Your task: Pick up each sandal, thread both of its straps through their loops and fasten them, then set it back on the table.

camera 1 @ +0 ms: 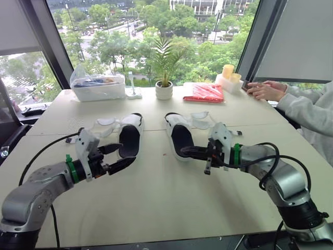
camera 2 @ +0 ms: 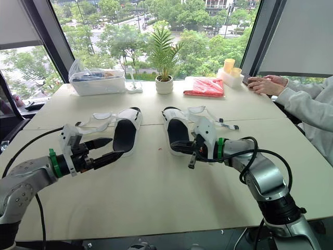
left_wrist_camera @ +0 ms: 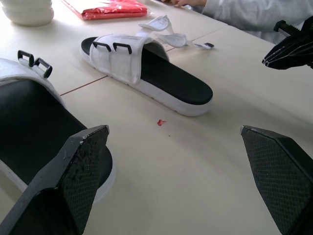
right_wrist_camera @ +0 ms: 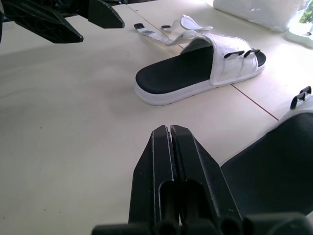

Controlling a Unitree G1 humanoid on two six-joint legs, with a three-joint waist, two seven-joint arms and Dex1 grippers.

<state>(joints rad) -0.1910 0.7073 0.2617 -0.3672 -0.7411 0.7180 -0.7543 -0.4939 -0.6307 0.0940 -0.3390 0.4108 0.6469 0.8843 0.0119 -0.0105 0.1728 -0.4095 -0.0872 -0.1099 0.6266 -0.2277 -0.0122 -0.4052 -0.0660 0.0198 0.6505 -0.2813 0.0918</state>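
Note:
Two white sandals with black footbeds lie side by side mid-table, their straps undone. The left sandal (camera 1: 130, 136) has its loose straps (camera 1: 106, 123) spread to its left; the right sandal (camera 1: 178, 136) has its straps (camera 1: 201, 117) flung to the right. My left gripper (camera 1: 127, 152) is open with nothing between its fingers, just at the left sandal's heel. My right gripper (camera 1: 183, 151) is shut and empty, its tips at the heel edge of the right sandal. The black strap loops (left_wrist_camera: 112, 46) of the right sandal are visible in the left wrist view.
At the back of the table stand a clear plastic bin (camera 1: 99, 86), a small potted plant (camera 1: 164, 83), a red packet (camera 1: 204, 92) and yellow cups (camera 1: 229, 73). A person's hands (camera 1: 265, 89) rest at the far right corner. A small red speck (left_wrist_camera: 160, 122) lies between the sandals.

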